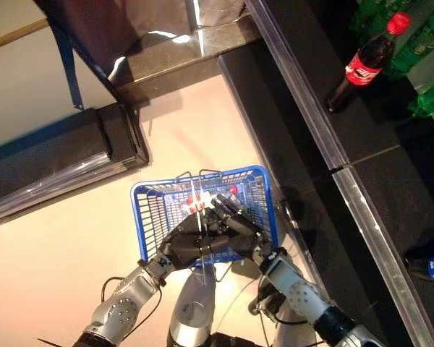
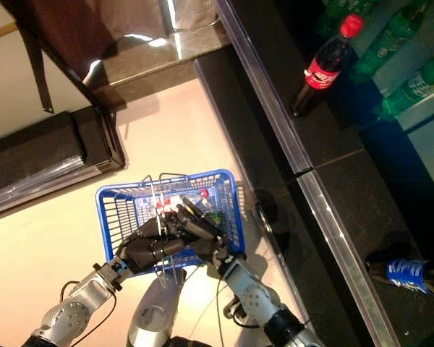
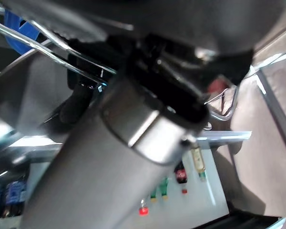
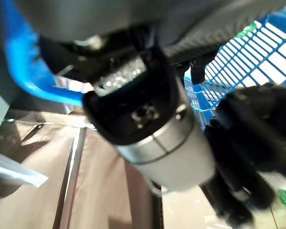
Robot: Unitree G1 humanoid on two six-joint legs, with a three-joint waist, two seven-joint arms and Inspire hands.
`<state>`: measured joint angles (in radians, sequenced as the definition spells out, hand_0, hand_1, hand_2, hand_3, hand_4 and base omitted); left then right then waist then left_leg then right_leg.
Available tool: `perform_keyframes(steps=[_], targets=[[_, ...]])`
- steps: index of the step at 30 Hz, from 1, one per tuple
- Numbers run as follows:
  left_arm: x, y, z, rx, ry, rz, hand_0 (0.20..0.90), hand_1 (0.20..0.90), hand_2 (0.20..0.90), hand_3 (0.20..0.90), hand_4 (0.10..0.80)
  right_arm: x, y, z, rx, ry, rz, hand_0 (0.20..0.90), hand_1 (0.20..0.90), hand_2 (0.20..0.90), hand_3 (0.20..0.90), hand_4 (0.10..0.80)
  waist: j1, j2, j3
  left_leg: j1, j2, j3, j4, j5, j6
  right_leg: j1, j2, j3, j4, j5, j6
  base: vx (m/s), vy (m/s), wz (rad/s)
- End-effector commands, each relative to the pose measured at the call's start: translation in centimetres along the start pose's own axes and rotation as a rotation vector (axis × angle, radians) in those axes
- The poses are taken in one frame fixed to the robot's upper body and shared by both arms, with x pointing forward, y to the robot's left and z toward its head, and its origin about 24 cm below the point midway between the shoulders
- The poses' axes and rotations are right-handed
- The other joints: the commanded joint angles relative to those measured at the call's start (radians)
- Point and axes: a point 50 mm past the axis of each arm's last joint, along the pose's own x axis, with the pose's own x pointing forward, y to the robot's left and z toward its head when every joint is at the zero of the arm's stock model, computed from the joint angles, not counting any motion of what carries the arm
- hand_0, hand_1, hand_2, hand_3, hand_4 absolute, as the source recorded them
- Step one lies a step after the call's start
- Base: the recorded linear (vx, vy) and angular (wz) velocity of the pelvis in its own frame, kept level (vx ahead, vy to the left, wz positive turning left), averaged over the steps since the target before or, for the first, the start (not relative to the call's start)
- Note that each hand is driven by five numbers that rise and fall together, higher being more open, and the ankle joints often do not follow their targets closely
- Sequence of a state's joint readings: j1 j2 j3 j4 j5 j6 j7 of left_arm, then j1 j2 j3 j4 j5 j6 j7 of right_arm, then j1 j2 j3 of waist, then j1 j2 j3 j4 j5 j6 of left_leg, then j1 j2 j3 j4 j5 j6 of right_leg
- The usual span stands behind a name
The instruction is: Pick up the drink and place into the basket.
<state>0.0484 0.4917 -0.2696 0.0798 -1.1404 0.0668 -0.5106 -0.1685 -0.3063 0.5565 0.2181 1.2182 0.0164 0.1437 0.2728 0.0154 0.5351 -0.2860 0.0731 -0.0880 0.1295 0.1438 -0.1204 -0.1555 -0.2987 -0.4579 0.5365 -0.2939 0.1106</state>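
We look down on a pale floor bordered by a dark shelf unit whose metal-edged ledge runs diagonally across the right side. On the dark shelf behind that edge stands a cola bottle with a red cap and red label, upright, and just beside it several green bottles lie further back. Lower along the same shelf a bottle with a blue label shows at the right border. At the upper left a dark low cabinet sits against the floor.

A blue wire basket hangs low in front of us, above the floor, with its thin metal handles raised over its middle. Inside it we see bottles with red caps, partly hidden by the hands.

Our left hand has its fingers curled round the basket's handles at the near rim. Our right hand lies just beside it, touching it, fingers bent and reaching over the basket's near rim; we cannot tell whether they clasp the handles or anything within.
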Motion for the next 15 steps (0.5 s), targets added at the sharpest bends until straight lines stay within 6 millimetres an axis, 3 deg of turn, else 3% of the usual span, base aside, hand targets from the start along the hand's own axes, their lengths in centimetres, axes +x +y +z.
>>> perform_keyframes(steps=[1, 2, 3, 4, 12, 15], targets=[[1.9, -8.4, 4.7, 0.063, -0.386, -0.537, 0.3, 0.3, 0.3, 0.2, 0.1, 0.4, 4.5, 1.5, -0.016, -0.092, 0.297, 0.9, 0.9, 0.9, 0.9, 0.8, -0.02, 0.008, -0.025, 0.053, 0.001, 0.079, 0.102, -0.108, 0.068, -0.008, 0.016, 0.021, -0.115, 0.207, -0.012, -0.07, 0.029, -0.25], [1.8, -8.3, 4.8, 0.063, -0.397, -0.53, 0.3, 0.3, 0.3, 0.2, 0.1, 0.0, 4.2, 1.8, -0.019, -0.1, 0.293, 0.9, 0.9, 0.9, 0.9, 0.8, -0.028, 0.011, -0.028, 0.045, 0.005, 0.085, 0.095, -0.085, 0.074, -0.012, 0.019, 0.013, -0.131, 0.23, -0.023, -0.005, 0.011, -0.14], [1.7, -8.2, 4.8, 0.065, -0.402, -0.524, 0.3, 0.3, 0.3, 0.2, 0.1, -0.1, 4.0, 1.8, -0.02, -0.102, 0.29, 0.9, 0.9, 0.9, 0.9, 0.8, -0.03, 0.008, -0.027, 0.057, 0.006, 0.085, 0.1, -0.107, 0.067, -0.007, 0.018, 0.026, -0.12, 0.209, -0.011, -0.068, 0.029, -0.11], [1.7, -8.2, 4.9, 0.068, -0.406, -0.524, 0.3, 0.3, 0.3, 0.2, 0.1, -0.3, 3.9, 2.0, -0.021, -0.108, 0.288, 0.9, 0.9, 0.9, 0.9, 0.8, -0.033, 0.011, -0.029, 0.047, 0.007, 0.089, 0.094, -0.085, 0.074, -0.013, 0.019, 0.016, -0.133, 0.23, -0.022, -0.008, 0.005, -0.07], [1.1, -7.2, 4.9, 0.064, -0.44, -0.445, 0.3, 0.3, 0.3, 0.2, 0.1, -2.1, 2.5, 3.0, -0.027, -0.168, 0.288, 0.9, 0.9, 0.9, 0.9, 0.8, -0.069, 0.014, -0.04, 0.067, 0.019, 0.109, 0.086, -0.084, 0.067, -0.007, 0.028, 0.044, -0.153, 0.237, -0.017, -0.02, 0.011, -0.06], [0.7, -6.2, 5.1, 0.169, -0.459, -0.35, 0.3, 0.3, 0.3, 0.2, 0.1, -2.7, 2.5, 2.8, -0.047, -0.163, 0.293, 0.9, 0.9, 0.9, 0.9, 0.8, -0.084, 0.006, -0.055, 0.082, 0.026, 0.118, 0.073, -0.083, 0.065, -0.001, 0.033, 0.058, -0.168, 0.24, -0.012, -0.004, -0.003, -0.05]])
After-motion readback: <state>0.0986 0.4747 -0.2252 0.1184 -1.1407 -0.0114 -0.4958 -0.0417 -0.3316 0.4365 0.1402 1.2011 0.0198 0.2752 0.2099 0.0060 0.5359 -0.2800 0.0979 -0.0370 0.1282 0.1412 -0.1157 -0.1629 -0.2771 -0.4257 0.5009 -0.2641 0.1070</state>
